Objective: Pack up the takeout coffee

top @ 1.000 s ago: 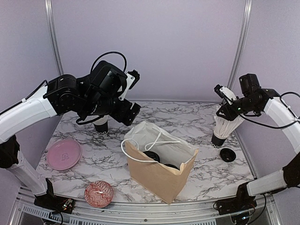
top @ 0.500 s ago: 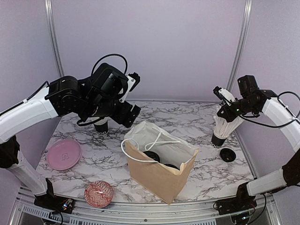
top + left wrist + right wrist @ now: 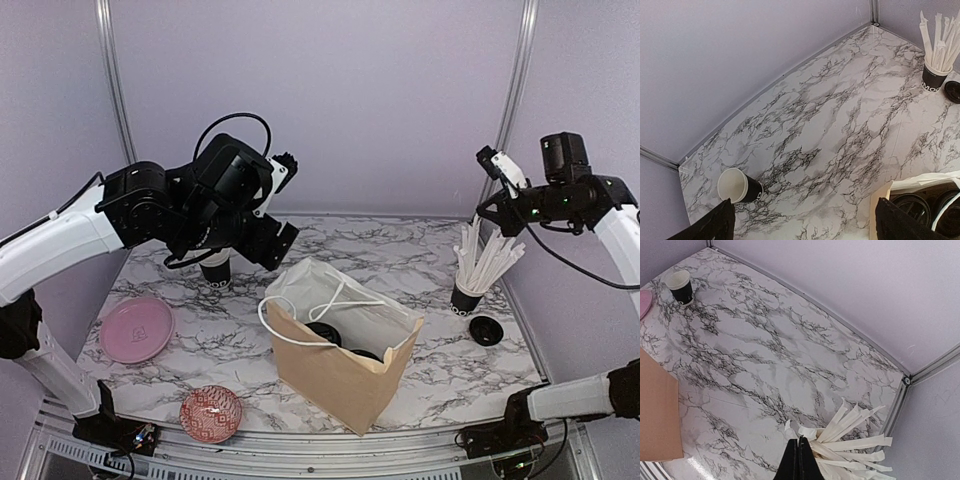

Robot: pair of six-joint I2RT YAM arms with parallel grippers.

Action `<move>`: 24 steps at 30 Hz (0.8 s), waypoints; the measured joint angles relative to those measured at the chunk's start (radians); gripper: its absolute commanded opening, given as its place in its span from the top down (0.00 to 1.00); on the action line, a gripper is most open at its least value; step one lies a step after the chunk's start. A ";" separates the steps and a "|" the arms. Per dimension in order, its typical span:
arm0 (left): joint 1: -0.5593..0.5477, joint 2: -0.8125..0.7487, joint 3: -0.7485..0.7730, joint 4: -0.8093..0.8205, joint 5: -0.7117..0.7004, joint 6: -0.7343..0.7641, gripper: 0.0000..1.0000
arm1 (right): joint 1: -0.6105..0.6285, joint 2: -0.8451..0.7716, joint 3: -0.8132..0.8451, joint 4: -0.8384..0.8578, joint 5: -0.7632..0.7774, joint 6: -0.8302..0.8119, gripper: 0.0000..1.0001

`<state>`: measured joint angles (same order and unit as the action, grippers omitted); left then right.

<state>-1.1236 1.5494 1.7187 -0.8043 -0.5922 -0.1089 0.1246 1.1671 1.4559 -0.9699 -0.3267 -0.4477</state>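
One takeout coffee cup (image 3: pixel 215 270), black with a white inside, stands open at the back left; it also shows in the left wrist view (image 3: pixel 737 186) and the right wrist view (image 3: pixel 680 286). A brown paper bag (image 3: pixel 340 365) stands open mid-table with black lidded cups (image 3: pixel 325 333) inside, also seen from the left wrist (image 3: pixel 912 207). My left gripper (image 3: pixel 266 223) hangs above the table between the cup and the bag, wide open and empty (image 3: pixel 805 227). My right gripper (image 3: pixel 497 162) is shut on a white straw, raised above the straw cup (image 3: pixel 799 460).
A black cup of white straws (image 3: pixel 470 290) stands at the right, a small black lid (image 3: pixel 486 330) just in front of it. A pink plate (image 3: pixel 136 328) and a red patterned bowl (image 3: pixel 211 413) lie at the front left. Walls close off the back and sides.
My right gripper has risen up and to the right, away from the other straws, which now fan apart. The left arm has hardly moved.
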 measured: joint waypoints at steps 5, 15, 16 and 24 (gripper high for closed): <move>0.005 0.000 0.031 0.000 -0.019 0.012 0.01 | -0.001 -0.023 0.095 -0.049 -0.099 -0.013 1.00; 0.017 -0.004 0.043 0.000 -0.085 0.015 0.01 | -0.001 0.040 0.412 -0.142 -0.510 -0.083 1.00; 0.020 -0.007 0.042 0.000 -0.092 0.015 0.01 | 0.000 0.050 0.435 -0.153 -0.553 -0.091 1.00; 0.033 -0.056 0.033 0.000 -0.125 0.002 0.01 | 0.120 0.136 0.519 -0.235 -0.775 -0.170 1.00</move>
<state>-1.0908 1.4933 1.7515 -0.8047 -0.7174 -0.1074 0.2443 1.3029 1.9747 -1.2049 -1.1015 -0.6174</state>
